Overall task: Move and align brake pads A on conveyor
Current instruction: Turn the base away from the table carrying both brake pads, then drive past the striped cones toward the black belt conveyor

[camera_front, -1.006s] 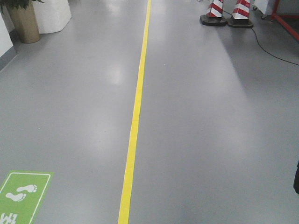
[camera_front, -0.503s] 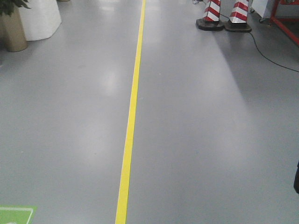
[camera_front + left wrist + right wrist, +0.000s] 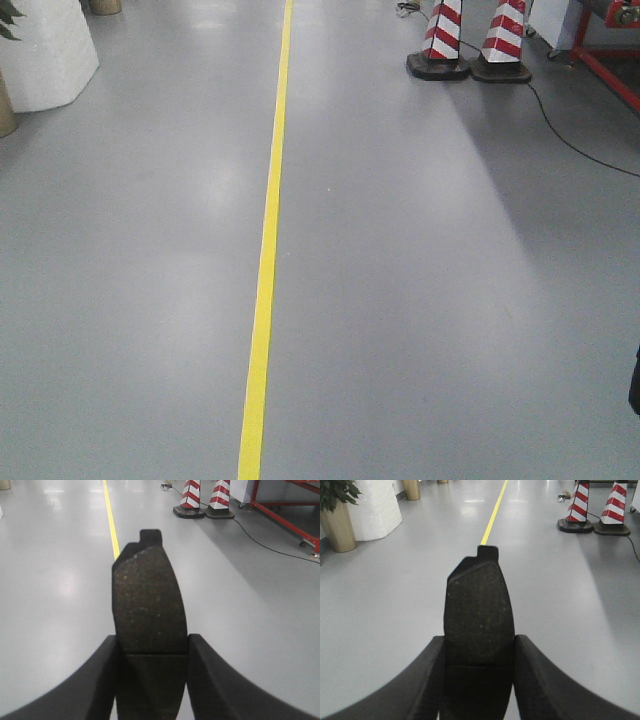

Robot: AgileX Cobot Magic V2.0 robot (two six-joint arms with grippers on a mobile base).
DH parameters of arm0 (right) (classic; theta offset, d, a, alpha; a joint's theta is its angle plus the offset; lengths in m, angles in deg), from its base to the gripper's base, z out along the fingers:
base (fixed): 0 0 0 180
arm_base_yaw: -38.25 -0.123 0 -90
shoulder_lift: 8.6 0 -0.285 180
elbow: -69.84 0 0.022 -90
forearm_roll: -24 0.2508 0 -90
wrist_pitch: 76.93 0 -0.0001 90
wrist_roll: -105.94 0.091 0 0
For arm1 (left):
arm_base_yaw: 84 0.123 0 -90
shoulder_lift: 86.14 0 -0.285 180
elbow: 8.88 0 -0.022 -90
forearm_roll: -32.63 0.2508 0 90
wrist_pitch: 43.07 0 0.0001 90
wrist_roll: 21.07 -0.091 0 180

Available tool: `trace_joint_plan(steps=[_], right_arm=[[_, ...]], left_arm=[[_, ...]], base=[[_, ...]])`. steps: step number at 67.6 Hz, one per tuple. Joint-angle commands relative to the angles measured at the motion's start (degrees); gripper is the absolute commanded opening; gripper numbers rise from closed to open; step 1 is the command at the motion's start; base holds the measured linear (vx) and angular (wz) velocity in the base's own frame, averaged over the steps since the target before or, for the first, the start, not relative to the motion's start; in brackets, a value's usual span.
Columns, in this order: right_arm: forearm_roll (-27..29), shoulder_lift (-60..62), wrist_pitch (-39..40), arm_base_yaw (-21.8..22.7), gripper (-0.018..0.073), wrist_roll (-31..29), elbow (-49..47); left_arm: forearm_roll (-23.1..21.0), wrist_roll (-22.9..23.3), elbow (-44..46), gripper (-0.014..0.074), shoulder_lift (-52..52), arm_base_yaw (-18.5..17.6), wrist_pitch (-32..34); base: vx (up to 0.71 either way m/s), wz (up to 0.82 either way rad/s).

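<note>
transit leg, conveyor was not in view: left gripper [image 3: 152, 652] stayed clenched on a brake pad [image 3: 147, 600], right gripper [image 3: 479, 652] on a second pad [image 3: 479, 610], both over bare floor [image 3: 450, 300]; grips needed to stay firm while rolling; since a second ago the green footprint mark had left front view, striped cones [image 3: 440, 40] drew nearer.

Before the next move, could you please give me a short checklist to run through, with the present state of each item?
1. Left gripper shut on left pad: ok.
2. Right gripper shut on right pad: ok.
3. Pads straight between the fingers: ok in both wrist views.
4. Floor along the line free of obstacles: ok. The cones and cable lie off to the right.
5. Conveyor in sight: not ok, no view shows it.
</note>
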Motion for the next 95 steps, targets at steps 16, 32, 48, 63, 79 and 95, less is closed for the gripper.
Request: trace_joint_plan(steps=[16, 32, 48, 63, 79, 95], right_arm=[[0.5, -0.1, 5.3, 0.2, -0.001, -0.6, -1.7], [0.5, -0.1, 5.3, 0.2, -0.001, -0.6, -1.7], [0.5, -0.1, 5.3, 0.2, -0.001, -0.6, -1.7], [0.5, -0.1, 5.3, 0.2, -0.001, -0.6, -1.7], [0.5, -0.1, 5.3, 0.2, -0.001, -0.6, -1.7], [0.5, -0.1, 5.3, 0.2, -0.001, -0.6, -1.7]], left_arm=[[-0.7, 0.2, 1.8, -0.0006, 0.3, -0.3, 5.9], [-0.7, 0.2, 1.8, -0.0006, 0.3, -0.3, 5.9], [-0.7, 0.2, 1.8, -0.0006, 0.3, -0.3, 5.9], [-0.7, 0.2, 1.8, -0.0006, 0.3, -0.3, 5.9], [-0.7, 0.2, 1.8, -0.0006, 0.3, -0.3, 5.9], [-0.7, 0.2, 1.8, -0.0006, 0.3, -0.3, 6.0]], base=[[0.7, 0.02], [0.71, 0.03], [0.7, -0.03], [0.73, -0.05], [0.74, -0.05], [0.74, -0.03]])
